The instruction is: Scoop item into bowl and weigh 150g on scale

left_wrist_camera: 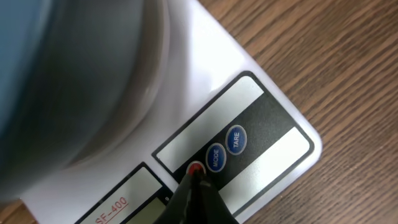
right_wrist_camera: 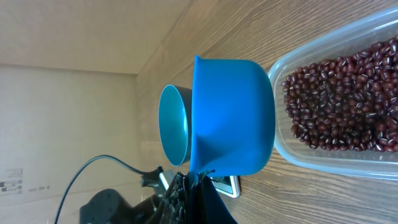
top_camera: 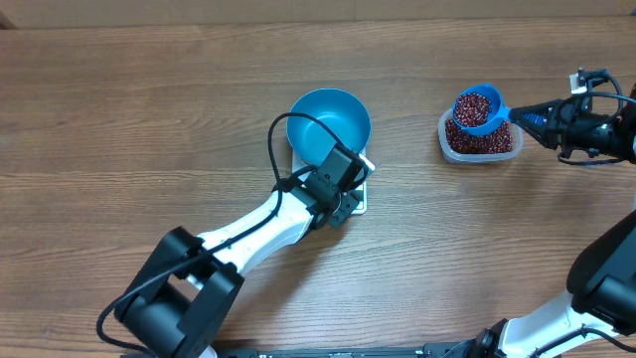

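The blue bowl [top_camera: 329, 121] stands on the white scale [top_camera: 360, 199], and its inside looks bare. My left gripper [top_camera: 345, 202] is shut, its tips [left_wrist_camera: 194, 174] resting on the red button [left_wrist_camera: 197, 167] of the scale [left_wrist_camera: 205, 74], next to the MODE and TARE buttons. The bowl [left_wrist_camera: 74, 81] looms blurred beside it. My right gripper [top_camera: 527, 115] is shut on the handle of a small blue scoop [top_camera: 477, 109] heaped with red-brown beans [top_camera: 475, 103]. The scoop hangs over the clear tub [top_camera: 512, 147]. In the right wrist view the scoop [right_wrist_camera: 233, 118] hides part of the bowl [right_wrist_camera: 173, 124].
The clear tub [right_wrist_camera: 323, 158] holds many more beans [right_wrist_camera: 342, 93] and sits at the right of the wooden table, a hand's width from the scale [right_wrist_camera: 227, 185]. The left arm's cable arcs over the bowl's rim [top_camera: 288, 134].
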`<control>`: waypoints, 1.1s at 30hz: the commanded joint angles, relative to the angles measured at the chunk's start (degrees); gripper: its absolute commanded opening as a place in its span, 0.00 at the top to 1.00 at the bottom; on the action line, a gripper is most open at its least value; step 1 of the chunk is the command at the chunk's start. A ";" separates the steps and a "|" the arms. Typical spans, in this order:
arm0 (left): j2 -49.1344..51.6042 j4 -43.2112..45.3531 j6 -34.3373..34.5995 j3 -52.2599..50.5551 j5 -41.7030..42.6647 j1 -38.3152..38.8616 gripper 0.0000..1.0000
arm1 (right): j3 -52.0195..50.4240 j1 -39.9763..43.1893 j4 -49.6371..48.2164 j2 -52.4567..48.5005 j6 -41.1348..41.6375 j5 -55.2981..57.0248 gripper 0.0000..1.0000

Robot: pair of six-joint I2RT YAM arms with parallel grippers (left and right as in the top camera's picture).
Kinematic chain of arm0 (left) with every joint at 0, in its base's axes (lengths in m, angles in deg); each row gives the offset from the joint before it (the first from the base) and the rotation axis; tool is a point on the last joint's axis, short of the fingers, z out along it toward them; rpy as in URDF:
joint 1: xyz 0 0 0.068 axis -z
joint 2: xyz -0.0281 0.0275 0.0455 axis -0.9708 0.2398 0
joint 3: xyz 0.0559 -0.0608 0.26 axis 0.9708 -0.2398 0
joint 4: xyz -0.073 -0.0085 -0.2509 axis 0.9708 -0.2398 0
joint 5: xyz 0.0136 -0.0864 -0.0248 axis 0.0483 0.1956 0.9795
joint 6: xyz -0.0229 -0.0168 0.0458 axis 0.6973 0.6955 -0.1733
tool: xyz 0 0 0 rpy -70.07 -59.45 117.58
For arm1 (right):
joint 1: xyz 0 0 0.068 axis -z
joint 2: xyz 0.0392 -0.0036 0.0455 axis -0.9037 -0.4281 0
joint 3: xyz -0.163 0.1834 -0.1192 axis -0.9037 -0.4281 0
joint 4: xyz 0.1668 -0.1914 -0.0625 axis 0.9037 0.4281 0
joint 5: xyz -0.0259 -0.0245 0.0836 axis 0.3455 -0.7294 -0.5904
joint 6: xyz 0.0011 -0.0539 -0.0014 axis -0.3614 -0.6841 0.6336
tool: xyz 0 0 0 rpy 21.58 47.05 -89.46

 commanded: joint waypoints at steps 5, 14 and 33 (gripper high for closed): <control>0.50 0.50 -0.35 -0.24 0.70 0.00 0.96 | 0.07 0.15 0.04 0.02 -0.66 0.59 0.96; 1.86 0.94 -0.33 -0.24 0.72 0.00 0.96 | 0.07 0.15 0.02 0.02 -0.66 0.61 0.96; 3.41 1.73 -0.33 -0.26 0.72 -0.02 0.96 | 0.07 0.15 0.04 0.02 -0.66 1.46 0.96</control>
